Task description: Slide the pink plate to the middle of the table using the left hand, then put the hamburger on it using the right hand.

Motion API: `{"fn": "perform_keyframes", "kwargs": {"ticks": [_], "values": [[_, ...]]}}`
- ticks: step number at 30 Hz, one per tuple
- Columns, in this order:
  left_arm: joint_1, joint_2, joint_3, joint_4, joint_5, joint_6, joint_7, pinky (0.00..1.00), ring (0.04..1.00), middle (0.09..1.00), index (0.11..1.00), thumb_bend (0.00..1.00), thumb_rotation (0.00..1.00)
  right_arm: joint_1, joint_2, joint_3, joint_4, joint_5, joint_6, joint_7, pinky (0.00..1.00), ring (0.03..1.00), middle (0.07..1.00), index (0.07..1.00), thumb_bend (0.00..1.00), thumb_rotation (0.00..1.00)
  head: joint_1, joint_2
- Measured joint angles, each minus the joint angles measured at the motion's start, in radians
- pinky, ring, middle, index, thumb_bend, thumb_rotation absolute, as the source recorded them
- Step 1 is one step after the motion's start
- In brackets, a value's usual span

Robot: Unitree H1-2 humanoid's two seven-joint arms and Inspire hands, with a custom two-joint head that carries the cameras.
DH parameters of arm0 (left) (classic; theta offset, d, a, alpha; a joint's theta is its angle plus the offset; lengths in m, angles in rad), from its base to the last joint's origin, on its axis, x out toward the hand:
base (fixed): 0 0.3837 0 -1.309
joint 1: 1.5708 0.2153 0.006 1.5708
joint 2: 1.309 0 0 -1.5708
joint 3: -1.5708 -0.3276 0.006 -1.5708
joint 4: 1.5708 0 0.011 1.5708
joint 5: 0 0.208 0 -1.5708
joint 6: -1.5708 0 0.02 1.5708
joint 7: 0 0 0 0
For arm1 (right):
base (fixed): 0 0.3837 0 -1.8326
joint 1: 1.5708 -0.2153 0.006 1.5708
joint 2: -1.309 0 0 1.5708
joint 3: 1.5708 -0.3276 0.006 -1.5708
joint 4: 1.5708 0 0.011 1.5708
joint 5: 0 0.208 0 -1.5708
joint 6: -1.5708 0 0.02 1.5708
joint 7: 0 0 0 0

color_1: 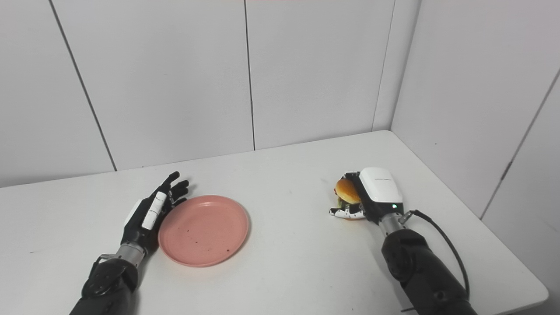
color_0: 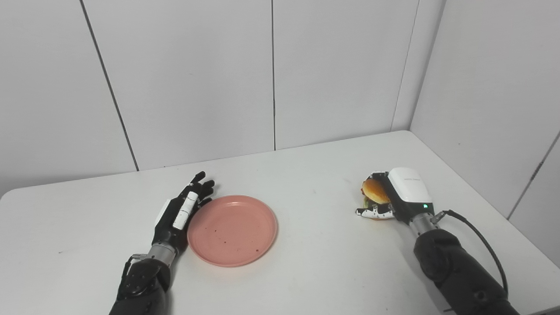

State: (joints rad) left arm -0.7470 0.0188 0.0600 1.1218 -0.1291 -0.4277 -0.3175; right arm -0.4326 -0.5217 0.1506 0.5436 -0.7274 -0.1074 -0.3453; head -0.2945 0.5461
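Observation:
The pink plate (color_0: 232, 229) lies flat on the white table (color_0: 306, 175), left of the middle, with a few dark crumbs on it. My left hand (color_0: 181, 210) is open, fingers straight, with its side against the plate's left rim. The hamburger (color_0: 374, 192) is at the right of the table, at table height. My right hand (color_0: 396, 194) is closed around it from the right, thumb under its front. The plate (color_1: 204, 229), left hand (color_1: 151, 212), hamburger (color_1: 348, 191) and right hand (color_1: 369, 194) also show in the right eye view.
White wall panels stand behind the table and along its right side. The table's right edge (color_1: 503, 236) runs close to my right arm. A black cable (color_0: 485, 245) loops from my right wrist.

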Motion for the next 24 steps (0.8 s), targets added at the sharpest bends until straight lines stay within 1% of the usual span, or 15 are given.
{"fn": "perform_keyframes", "kwargs": {"ticks": [4,6,9,13,17,20,22,23,24], "values": [[0.0,0.0,-0.001,0.0,0.0,0.0,0.0,0.89,0.909,0.879,0.907,0.93,0.8,0.006,0.0,0.002,-0.025,0.008,0.0,0.011,0.23,0.291,0.39,0.481,0.51,0.15,0.0,0.002],[0.0,0.0,0.0,0.0,0.0,0.0,0.0,0.89,0.906,0.871,0.903,0.93,0.8,0.015,0.0,0.001,-0.056,0.011,0.001,0.019,0.23,0.289,0.389,0.481,0.51,0.15,0.0,0.002],[0.0,0.001,-0.001,0.001,0.0,0.0,0.0,0.9,0.906,0.873,0.905,0.92,0.8,0.028,0.001,0.0,-0.132,0.017,0.001,0.033,0.24,0.299,0.396,0.481,0.51,0.15,0.008,0.002],[0.0,0.0,-0.001,0.001,0.001,0.0,0.0,0.89,0.907,0.878,0.904,0.92,0.81,0.028,0.005,-0.005,-0.246,0.022,0.011,0.078,0.22,0.288,0.389,0.482,0.5,0.15,0.011,0.0],[0.0,0.0,-0.002,0.001,0.001,0.0,0.0,0.88,0.902,0.874,0.901,0.92,0.8,0.025,0.028,-0.014,-0.311,0.039,0.014,0.107,0.2,0.267,0.374,0.481,0.51,0.15,0.012,-0.002],[0.0,-0.001,-0.001,0.001,0.001,0.0,0.0,0.89,0.902,0.874,0.902,0.92,0.8,0.025,0.054,-0.034,-0.362,0.087,0.02,0.153,0.19,0.249,0.353,0.481,0.5,0.15,0.014,-0.008],[0.0,-0.002,-0.001,0.001,0.001,0.0,0.0,0.89,0.901,0.873,0.903,0.92,0.8,0.024,0.083,-0.064,-0.421,0.154,0.038,0.187,0.19,0.25,0.353,0.481,0.5,0.15,0.015,-0.009],[0.0,-0.002,-0.001,0.001,0.001,0.0,0.0,0.89,0.903,0.872,0.904,0.92,0.8,0.021,0.098,-0.08,-0.439,0.191,0.043,0.207,0.22,0.281,0.373,0.481,0.5,0.15,0.018,-0.014],[0.0,-0.003,-0.002,0.001,0.001,0.0,0.0,0.89,0.904,0.871,0.905,0.93,0.8,0.02,0.11,-0.092,-0.456,0.227,0.058,0.225,0.23,0.292,0.38,0.481,0.5,0.15,0.018,-0.014]]}}
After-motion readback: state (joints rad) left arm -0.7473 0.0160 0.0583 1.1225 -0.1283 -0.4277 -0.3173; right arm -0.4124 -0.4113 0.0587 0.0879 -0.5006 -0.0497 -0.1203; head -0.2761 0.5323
